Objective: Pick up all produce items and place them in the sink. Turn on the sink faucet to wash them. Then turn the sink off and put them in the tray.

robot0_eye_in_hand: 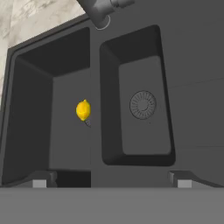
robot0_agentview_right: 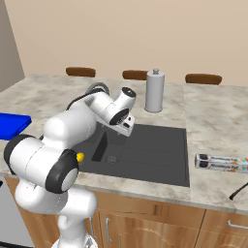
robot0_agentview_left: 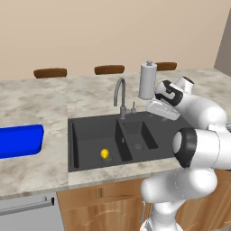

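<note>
the yellow lemon point(robot0_eye_in_hand: 83, 110) sat in the big basin of the black sink point(robot0_eye_in_hand: 96, 144). the fingers point(robot0_eye_in_hand: 39, 181) were spread wide above it, holding nothing.

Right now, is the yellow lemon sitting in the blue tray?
No, the lemon lies in the sink's big basin; the tray sits apart on the counter.

No legible txt anywhere

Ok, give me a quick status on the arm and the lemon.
Gripper open, empty, above the sink. Lemon in the large basin. Faucet nearby, nothing blocking.
</note>
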You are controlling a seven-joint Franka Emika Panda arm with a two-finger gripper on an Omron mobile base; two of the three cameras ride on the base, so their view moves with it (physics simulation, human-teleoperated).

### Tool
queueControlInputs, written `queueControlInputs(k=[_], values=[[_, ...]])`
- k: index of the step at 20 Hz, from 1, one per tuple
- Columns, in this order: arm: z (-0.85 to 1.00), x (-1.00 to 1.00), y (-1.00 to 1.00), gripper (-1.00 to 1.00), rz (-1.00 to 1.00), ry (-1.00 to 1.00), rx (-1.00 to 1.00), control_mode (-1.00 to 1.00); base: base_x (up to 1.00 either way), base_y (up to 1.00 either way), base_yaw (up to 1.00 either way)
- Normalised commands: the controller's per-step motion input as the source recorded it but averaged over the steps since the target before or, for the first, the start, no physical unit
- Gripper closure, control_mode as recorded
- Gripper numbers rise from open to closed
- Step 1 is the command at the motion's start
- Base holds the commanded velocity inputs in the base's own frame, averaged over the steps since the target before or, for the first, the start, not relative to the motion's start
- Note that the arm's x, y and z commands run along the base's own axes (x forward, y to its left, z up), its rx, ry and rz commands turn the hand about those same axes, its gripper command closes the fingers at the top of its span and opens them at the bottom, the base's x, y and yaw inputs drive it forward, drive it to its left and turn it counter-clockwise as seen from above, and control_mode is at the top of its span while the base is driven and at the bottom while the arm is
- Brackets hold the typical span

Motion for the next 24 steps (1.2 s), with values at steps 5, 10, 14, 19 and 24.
queueControlInputs(k=[5,10,14,19,24], values=[[0.00,0.50,-0.03,-1.00,0.01,-0.07,0.07,-1.00,0.00,0.00,0.00],[0.00,0.55,0.00,-1.00,0.03,-0.09,0.05,-1.00,0.00,0.00,0.00],[0.00,0.56,0.00,-1.00,0.07,-0.06,0.03,-1.00,0.00,0.00,0.00],[-0.04,0.58,0.00,-1.00,0.10,-0.04,0.01,-1.00,0.00,0.00,0.00],[-0.18,0.45,-0.02,-1.00,0.04,0.01,0.00,-1.00,0.00,0.00,0.00]])
